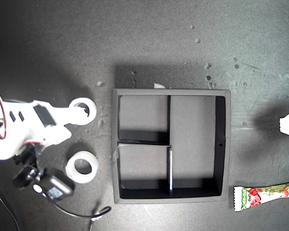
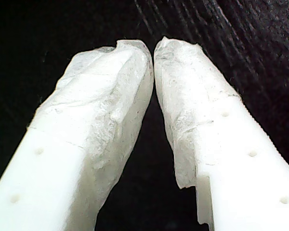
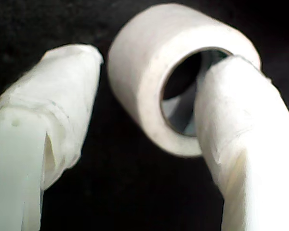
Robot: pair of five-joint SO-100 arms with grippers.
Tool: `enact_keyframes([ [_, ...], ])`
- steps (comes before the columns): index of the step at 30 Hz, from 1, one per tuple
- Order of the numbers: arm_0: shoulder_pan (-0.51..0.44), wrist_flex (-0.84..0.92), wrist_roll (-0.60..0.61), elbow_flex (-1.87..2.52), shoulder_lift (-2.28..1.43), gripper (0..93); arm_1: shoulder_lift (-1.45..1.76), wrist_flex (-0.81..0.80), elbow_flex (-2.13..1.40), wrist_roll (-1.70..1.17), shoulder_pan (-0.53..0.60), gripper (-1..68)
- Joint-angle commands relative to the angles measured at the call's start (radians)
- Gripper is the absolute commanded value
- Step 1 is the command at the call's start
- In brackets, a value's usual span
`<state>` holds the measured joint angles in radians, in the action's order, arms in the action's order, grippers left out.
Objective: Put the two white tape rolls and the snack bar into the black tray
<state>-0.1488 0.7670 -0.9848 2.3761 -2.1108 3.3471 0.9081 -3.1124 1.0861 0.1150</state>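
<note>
Padded jaws of my second gripper straddle one wall of a tape roll lying on the desk left of the black tray in the exterior view, open, so I should close gently and lift straight; my first gripper is closed, empty.

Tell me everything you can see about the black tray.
The black tray is square, matte and shallow, with raised walls. Dividers split it into two small compartments on the exterior view's left and one long compartment on its right. All three look empty. It lies flat on the dark tabletop, near the middle of the exterior view. Nothing touches it: both tape rolls lie off its left side in that view, and the snack bar lies off its lower right corner.
</note>
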Motion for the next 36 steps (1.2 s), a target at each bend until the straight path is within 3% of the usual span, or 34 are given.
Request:
enact_keyframes([
  [1,0.006,-0.015,-0.003,-0.058,0.052,14.6,0.005,0.005,-0.012,0.009,0.002,-0.1],
  [8,0.018,-0.063,-0.015,-0.078,0.187,15.6,0.005,-0.011,-0.012,0.009,0.014,0.0],
  [12,0.04,-0.057,-0.035,-0.103,0.227,9.8,0.005,-0.144,-0.012,0.009,0.038,2.4],
  [14,0.06,-0.049,-0.061,-0.103,0.23,1.1,0.005,-0.296,-0.012,-0.003,0.051,10.0],
  [15,0.066,-0.04,-0.078,-0.103,0.224,0.2,0.005,-0.377,-0.012,-0.023,0.057,17.4],
  [17,0.069,-0.032,-0.089,-0.098,0.199,0.1,0.005,-0.479,-0.002,-0.08,0.06,21.5],
  [23,0.046,0.115,-0.091,-0.206,0.178,0.1,-0.008,-0.434,0.124,-0.278,0.08,24.2],
  [29,0.032,0.278,-0.035,-0.476,0.245,0.1,-0.021,-0.387,0.259,-0.37,0.184,26.2],
  [36,0.002,0.403,0.029,-0.819,0.38,0.1,-0.337,-0.232,0.64,-0.454,0.207,28.5],
])
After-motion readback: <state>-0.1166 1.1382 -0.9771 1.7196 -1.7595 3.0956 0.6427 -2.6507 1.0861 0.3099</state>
